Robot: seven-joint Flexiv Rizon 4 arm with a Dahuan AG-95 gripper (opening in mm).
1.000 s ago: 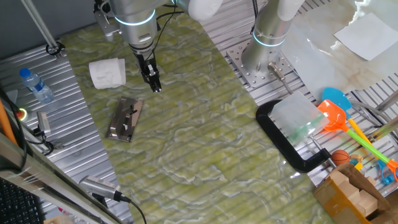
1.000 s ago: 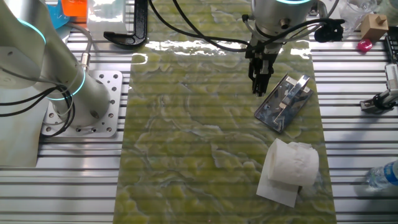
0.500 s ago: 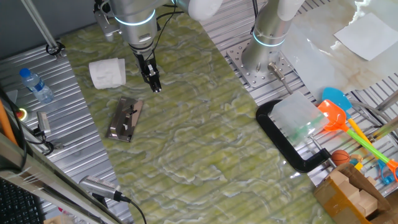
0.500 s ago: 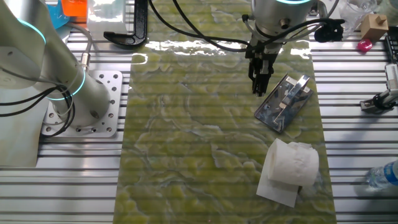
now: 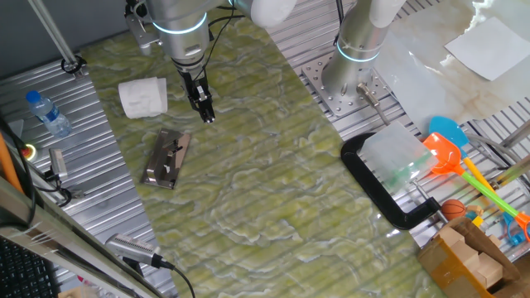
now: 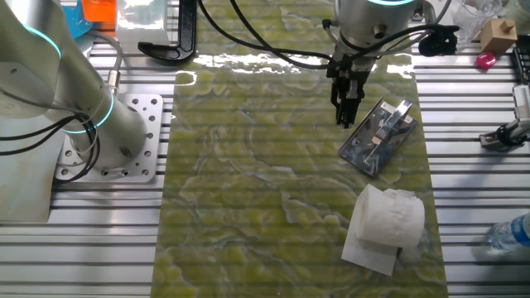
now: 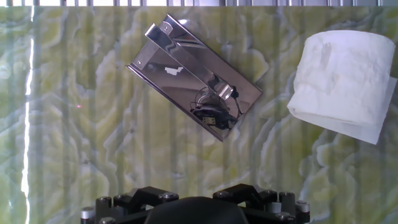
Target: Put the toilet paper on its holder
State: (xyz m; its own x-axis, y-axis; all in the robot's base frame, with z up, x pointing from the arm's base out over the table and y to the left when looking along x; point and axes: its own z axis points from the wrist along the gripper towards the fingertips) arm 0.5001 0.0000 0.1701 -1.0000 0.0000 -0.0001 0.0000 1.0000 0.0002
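Toilet paper (image 5: 142, 96) lies on its side on the green mat, one roll only, a loose sheet trailing under it, and nothing is gripping it. The gripper (image 5: 207, 115) hangs above the mat with its fingers wide open and carrying nothing. From the hand view the toilet paper (image 7: 343, 78) sits off to the right of the fingers' line, well clear, so I judge the reach must swing that way. One holder (image 5: 167, 157) too, lying flat beside the roll, its long axis running diagonally, the bracket along its middle. In the other fixed view the holder (image 6: 378, 136) is just beside the fingertips, the roll (image 6: 387, 220) farther on.
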